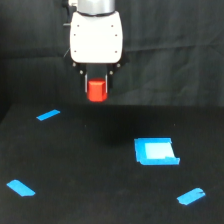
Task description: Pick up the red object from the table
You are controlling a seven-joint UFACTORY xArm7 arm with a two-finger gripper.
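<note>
I've got the red object [97,90], a matte red-orange faceted block, clamped between the dark fingers [97,86] and held up off the counter [90,165], in front of the black cloth backdrop [175,45]; the fingers cover its top and sides, so I can't make out the full shape. The wrist housing [96,39] is smooth glossy white with rounded corners, and the arm above it is cut off by the frame's top edge. On the flat matte black counter I see three bright blue tape strips [48,115] [20,188] [191,196] and a blue square piece [155,151] with a paler centre, its edges too blurred to read.
</note>
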